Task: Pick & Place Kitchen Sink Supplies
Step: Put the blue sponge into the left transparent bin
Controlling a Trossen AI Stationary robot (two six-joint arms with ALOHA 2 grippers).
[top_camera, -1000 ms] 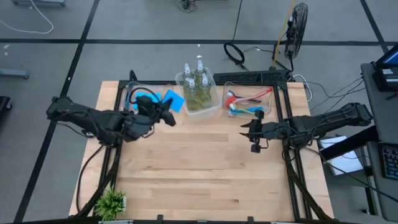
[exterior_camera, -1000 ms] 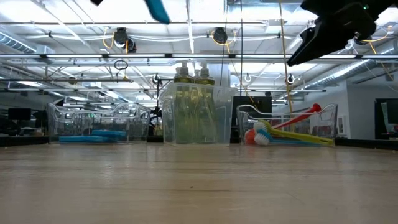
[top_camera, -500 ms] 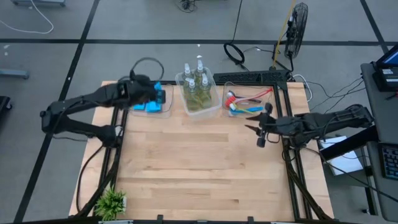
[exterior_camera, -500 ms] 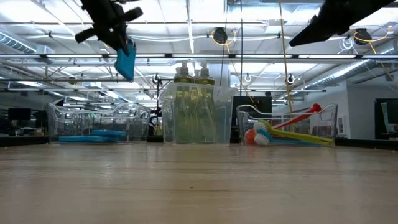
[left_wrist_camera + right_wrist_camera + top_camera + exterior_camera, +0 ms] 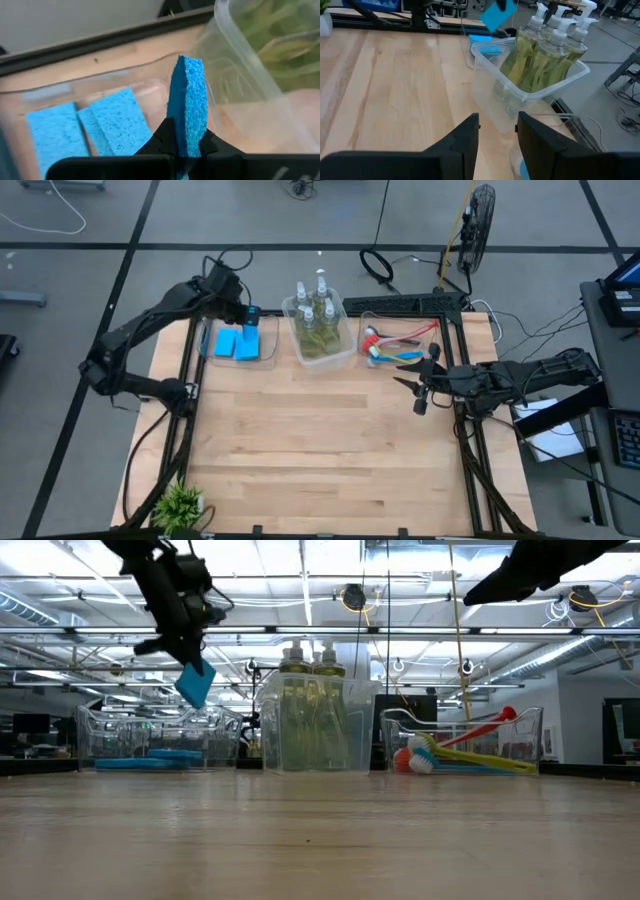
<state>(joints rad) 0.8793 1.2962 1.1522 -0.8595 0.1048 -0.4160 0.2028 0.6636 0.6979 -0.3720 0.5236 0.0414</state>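
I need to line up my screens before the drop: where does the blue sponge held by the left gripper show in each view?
High view: held sponge at the far end of the left bin, above two sponges lying inside.
Low view: upper left, hanging above the bin.
Left wrist view: centre, edge-on between the fingers.
Right wrist view: top centre, in the air.
Shared landmark: the bin of pump bottles.

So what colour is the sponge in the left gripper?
Blue; the sponge shows best in the left wrist view.
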